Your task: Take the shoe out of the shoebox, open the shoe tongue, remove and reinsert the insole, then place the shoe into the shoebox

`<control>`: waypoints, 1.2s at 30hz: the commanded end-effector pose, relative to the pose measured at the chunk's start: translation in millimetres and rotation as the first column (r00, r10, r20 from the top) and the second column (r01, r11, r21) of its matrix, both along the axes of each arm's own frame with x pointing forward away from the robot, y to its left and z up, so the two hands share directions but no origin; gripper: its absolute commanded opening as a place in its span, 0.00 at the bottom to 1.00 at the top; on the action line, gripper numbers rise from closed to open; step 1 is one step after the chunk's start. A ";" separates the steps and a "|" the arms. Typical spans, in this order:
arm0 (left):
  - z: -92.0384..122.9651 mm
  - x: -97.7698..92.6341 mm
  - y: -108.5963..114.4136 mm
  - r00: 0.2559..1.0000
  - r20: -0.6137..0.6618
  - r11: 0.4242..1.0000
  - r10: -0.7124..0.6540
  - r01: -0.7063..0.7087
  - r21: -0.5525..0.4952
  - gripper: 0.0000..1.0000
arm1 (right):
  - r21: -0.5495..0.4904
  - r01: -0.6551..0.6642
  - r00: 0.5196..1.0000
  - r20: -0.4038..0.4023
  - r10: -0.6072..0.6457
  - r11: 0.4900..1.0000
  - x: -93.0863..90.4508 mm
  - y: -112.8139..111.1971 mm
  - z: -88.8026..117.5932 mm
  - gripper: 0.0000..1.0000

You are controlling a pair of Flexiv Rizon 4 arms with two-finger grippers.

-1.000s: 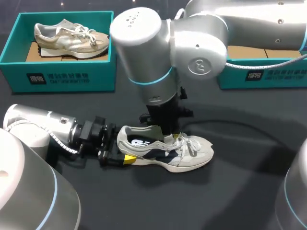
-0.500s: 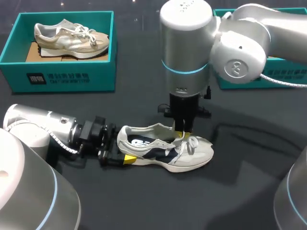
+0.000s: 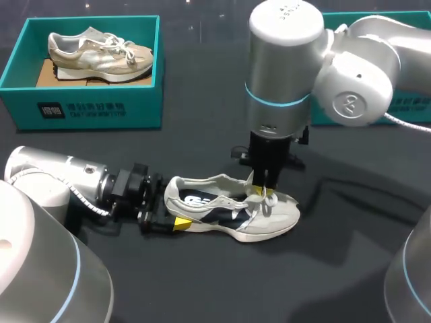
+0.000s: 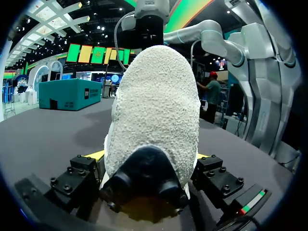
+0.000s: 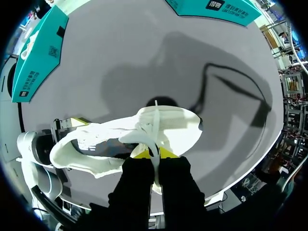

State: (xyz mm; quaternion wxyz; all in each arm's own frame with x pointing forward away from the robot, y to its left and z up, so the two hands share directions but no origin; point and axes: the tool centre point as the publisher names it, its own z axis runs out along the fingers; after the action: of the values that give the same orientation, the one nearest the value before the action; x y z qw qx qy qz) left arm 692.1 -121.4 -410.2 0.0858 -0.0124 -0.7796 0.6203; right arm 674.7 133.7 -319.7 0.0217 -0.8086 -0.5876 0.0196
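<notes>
A grey and white sneaker (image 3: 229, 212) with navy side panels lies on its sole on the black table, toe to the right. My left gripper (image 3: 170, 222) lies low at its heel. In the left wrist view the heel (image 4: 154, 110) fills the gap between the wide-spread fingers, yellow tips beside it. My right gripper (image 3: 264, 192) hangs straight down over the laces, near the toe end of the tongue. In the right wrist view the right gripper (image 5: 155, 155) is shut on the tongue of the sneaker (image 5: 96, 144).
A teal shoebox (image 3: 81, 111) stands at the back left with a beige sneaker (image 3: 101, 54) inside. A second teal shoebox (image 3: 377, 108) stands at the back right, partly behind my right arm. Bare black tabletop lies in front of the shoe.
My right arm has swung right, carrying its gripper from the shoe's opening toward the laces near the toe. The shoe and the left gripper stay where they were.
</notes>
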 end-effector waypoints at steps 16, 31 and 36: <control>-2.6 1.3 -0.9 1.000 0.000 1.000 0.002 -0.002 0.002 0.00 | 0.079 0.004 1.000 0.019 -0.005 0.997 -1.0 -28.2 -21.8 0.00; -2.6 1.3 -0.9 1.000 0.000 1.000 0.002 -0.002 0.002 0.00 | -0.008 0.003 1.000 0.009 -0.003 1.000 10.3 -34.7 -35.0 0.43; -2.6 1.3 -0.9 1.000 0.000 1.000 0.002 -0.002 0.002 0.00 | -0.045 0.023 1.000 0.005 -0.023 0.999 11.7 -39.9 -35.2 0.46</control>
State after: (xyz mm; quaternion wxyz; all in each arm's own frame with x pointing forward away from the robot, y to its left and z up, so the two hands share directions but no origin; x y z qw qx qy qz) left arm 692.5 -121.8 -410.2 0.0858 -0.0124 -0.7797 0.6202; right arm 684.0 89.8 -353.4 0.0082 -0.8150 -0.5788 0.0243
